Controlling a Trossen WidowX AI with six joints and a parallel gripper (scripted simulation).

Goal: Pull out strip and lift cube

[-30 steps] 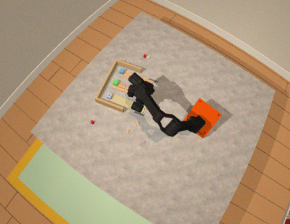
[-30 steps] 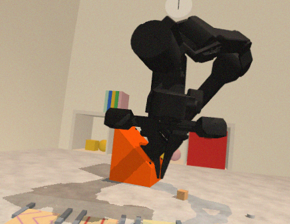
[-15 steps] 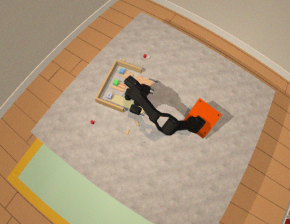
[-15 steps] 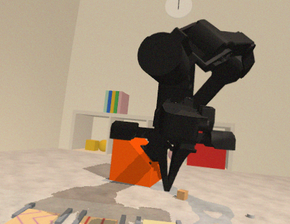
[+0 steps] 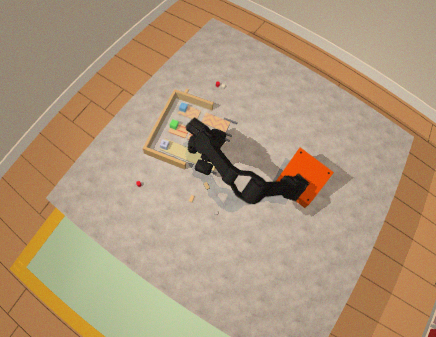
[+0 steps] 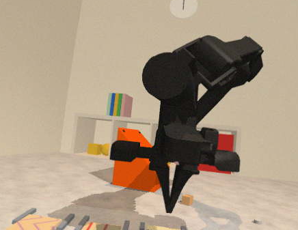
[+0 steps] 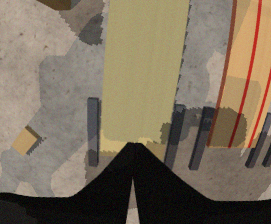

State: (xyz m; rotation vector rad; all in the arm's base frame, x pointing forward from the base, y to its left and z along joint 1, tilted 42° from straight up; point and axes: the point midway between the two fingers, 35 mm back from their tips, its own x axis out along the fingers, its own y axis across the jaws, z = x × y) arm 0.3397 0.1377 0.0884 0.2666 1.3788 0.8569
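Observation:
The labelled cube (image 5: 164,144) sits at the far end of a plain pale yellow strip (image 5: 179,152) (image 7: 145,70), which shows no break. My gripper (image 6: 169,211) (image 7: 133,149) is shut with its fingertips together and nothing between them. Its tips are over the near end of the pale strip, seemingly a little above it. A red-lined strip (image 7: 240,75) leads toward the green cube (image 5: 174,124). A zigzag strip (image 5: 216,122) (image 6: 36,223) lies apart from the short piece (image 5: 192,112) by the blue cube (image 5: 183,107). The arm hides part of the strips in the top view.
A wooden wall (image 5: 160,121) surrounds the cubes on three sides. Dark guide bars (image 7: 93,131) flank the strips' near ends. Small wooden blocks (image 5: 192,198) (image 7: 26,140) and red balls (image 5: 218,84) lie outside. The orange base block (image 5: 318,169) (image 6: 132,172) stands under the arm.

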